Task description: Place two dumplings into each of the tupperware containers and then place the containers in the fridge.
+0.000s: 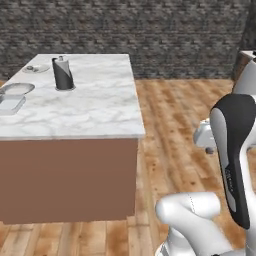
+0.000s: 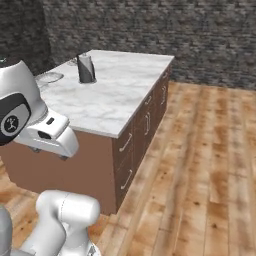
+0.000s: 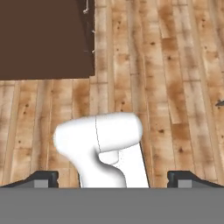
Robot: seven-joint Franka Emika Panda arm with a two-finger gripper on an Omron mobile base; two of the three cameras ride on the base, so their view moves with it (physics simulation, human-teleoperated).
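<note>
The gripper (image 3: 112,178) is spread wide and empty, pointing down at the wood floor (image 3: 166,65), with the dark end of the island (image 3: 43,39) near the top of the hand view. So the work lies up and away from it: on the island's marble top (image 1: 90,105), at its far left edge in the left base view, sits 1 pale rectangular container (image 1: 10,104), its long axis running roughly along that edge. Just behind it is a round grey plate (image 1: 17,89), and further back a second plate (image 1: 36,68) carrying small lumps, likely dumplings, too small to count. A dark paper-towel holder (image 1: 63,74) stands between the plates and the island's middle. There's only 1 arm, well apart from the container, so my guess is it needs a long reach or a drive closer. A grey stone wall (image 2: 150,30) backs the room.
</note>
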